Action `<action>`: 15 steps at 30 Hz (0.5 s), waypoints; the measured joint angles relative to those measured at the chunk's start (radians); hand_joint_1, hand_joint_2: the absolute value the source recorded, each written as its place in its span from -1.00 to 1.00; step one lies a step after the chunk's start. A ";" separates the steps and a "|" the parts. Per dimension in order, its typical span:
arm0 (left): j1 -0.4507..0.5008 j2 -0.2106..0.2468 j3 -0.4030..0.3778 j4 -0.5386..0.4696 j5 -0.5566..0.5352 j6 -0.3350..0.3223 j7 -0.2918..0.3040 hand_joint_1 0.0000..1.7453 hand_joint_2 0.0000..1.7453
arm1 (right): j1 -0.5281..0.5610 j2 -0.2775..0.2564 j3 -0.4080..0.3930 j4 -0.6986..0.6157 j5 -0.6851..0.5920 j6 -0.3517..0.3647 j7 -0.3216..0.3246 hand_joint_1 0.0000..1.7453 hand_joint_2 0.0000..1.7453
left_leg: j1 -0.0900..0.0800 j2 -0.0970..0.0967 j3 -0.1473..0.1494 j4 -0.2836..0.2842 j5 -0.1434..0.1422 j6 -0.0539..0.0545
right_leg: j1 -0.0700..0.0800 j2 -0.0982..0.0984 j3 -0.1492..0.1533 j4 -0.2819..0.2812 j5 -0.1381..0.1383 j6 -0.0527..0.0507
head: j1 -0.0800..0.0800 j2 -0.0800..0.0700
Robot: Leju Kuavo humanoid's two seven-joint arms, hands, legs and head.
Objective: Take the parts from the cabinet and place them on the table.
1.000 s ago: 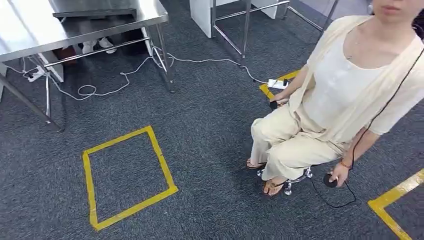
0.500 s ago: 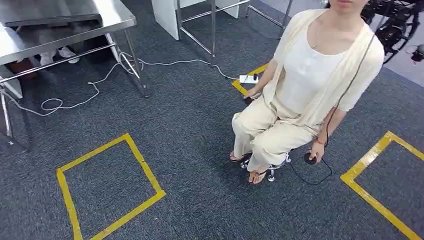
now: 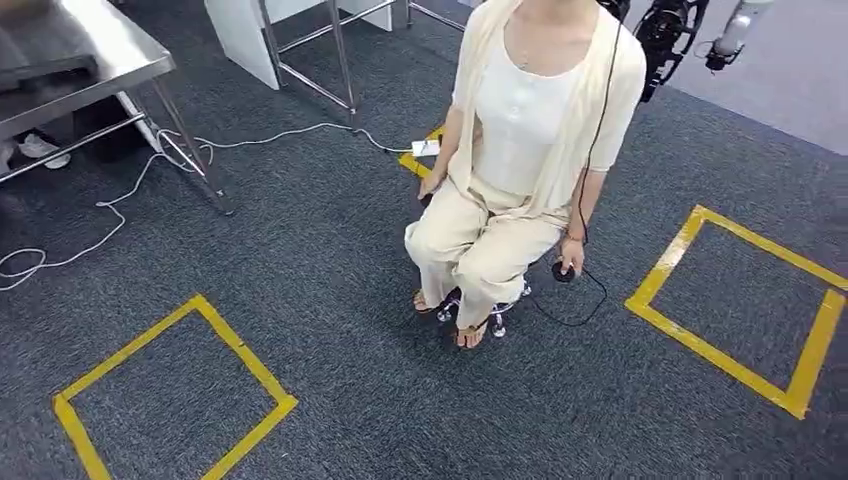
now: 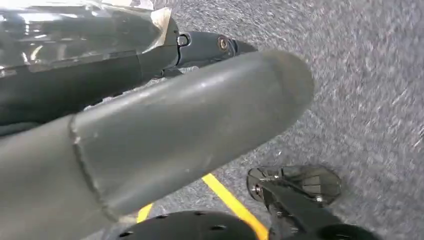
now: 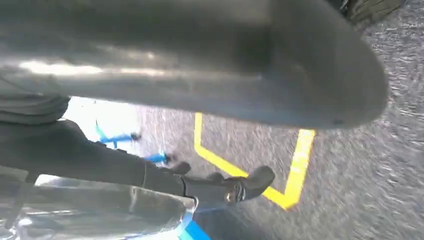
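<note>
Parts and cabinet: where they are I cannot tell, so weight and grip are guesswork. Left hand point(image 4: 150, 130) and right hand point(image 5: 125, 165) hang over carpet, fingers spread, holding nothing. A steel table point(image 3: 90, 50) stands near a seated person point(image 3: 520, 130).

Ahead of me a person point(image 3: 520, 150) sits on a wheeled stool point(image 3: 485, 310) on grey carpet point(image 3: 330, 300). Yellow tape squares point(image 3: 735, 300) flank them. A white cable point(image 3: 120, 215) trails under a steel desk point(image 3: 90, 60).

Even, bright overhead light fills the head view, with soft shadows. Both wrist views are motion-blurred, with glare on the thick grey thumb point(image 5: 200, 60).
</note>
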 joint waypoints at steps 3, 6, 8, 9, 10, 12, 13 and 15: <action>0.000 0.000 0.000 0.000 -0.001 0.001 0.005 -1.00 -1.00 | 0.004 -0.001 0.002 0.000 0.012 0.002 0.003 -1.00 -1.00 | 0.014 -0.005 0.031 -0.065 0.076 -0.007 | -0.004 0.042 0.001 0.002 0.004 0.007 | 0.000 0.000; 0.001 -0.002 0.000 0.001 -0.003 0.005 0.009 -1.00 -1.00 | -0.002 -0.002 0.006 0.000 0.027 0.006 0.005 -1.00 -1.00 | 0.033 -0.123 0.113 -0.255 0.145 -0.023 | 0.004 0.080 -0.014 0.022 0.002 0.026 | -0.004 0.000; 0.001 -0.003 0.000 0.001 -0.003 0.010 0.013 -1.00 -1.00 | -0.005 -0.003 0.017 0.000 0.046 0.016 0.006 -1.00 -1.00 | 0.024 -0.102 0.103 -0.253 0.146 -0.008 | -0.002 0.099 -0.032 0.021 0.011 0.046 | -0.001 0.000; 0.000 -0.003 0.000 0.001 -0.003 0.010 0.014 -1.00 -1.00 | -0.001 -0.005 0.025 0.000 0.056 0.023 0.006 -1.00 -1.00 | 0.015 -0.092 0.103 -0.252 0.146 0.003 | -0.001 0.114 -0.037 0.014 0.018 0.058 | -0.001 0.000; 0.001 -0.006 0.000 0.001 -0.003 0.009 0.014 -1.00 -1.00 | 0.003 -0.006 0.031 0.000 0.065 0.029 0.006 -1.00 -1.00 | 0.012 -0.077 0.104 -0.259 0.155 0.017 | 0.000 0.129 -0.053 0.010 0.024 0.069 | -0.003 0.000; 0.002 -0.006 0.000 0.000 -0.003 0.007 0.014 -1.00 -1.00 | 0.002 -0.009 0.041 0.001 0.075 0.039 0.006 -1.00 -1.00 | 0.011 -0.046 0.098 -0.267 0.165 0.040 | 0.002 0.040 -0.075 0.066 -0.009 0.060 | 0.003 0.000; 0.003 -0.006 0.000 0.000 -0.003 0.007 0.014 -1.00 -1.00 | 0.000 -0.009 0.045 0.000 0.078 0.039 0.005 -1.00 -1.00 | 0.007 -0.028 0.095 -0.267 0.167 0.048 | 0.002 0.012 -0.110 0.134 -0.047 0.051 | 0.008 0.000; 0.008 -0.004 0.000 0.000 -0.003 0.007 0.014 -1.00 -1.00 | -0.001 -0.010 0.053 0.000 0.080 0.040 0.005 -1.00 -1.00 | -0.003 0.011 0.088 -0.267 0.170 0.053 | 0.003 -0.004 -0.187 0.302 -0.113 0.045 | 0.008 0.000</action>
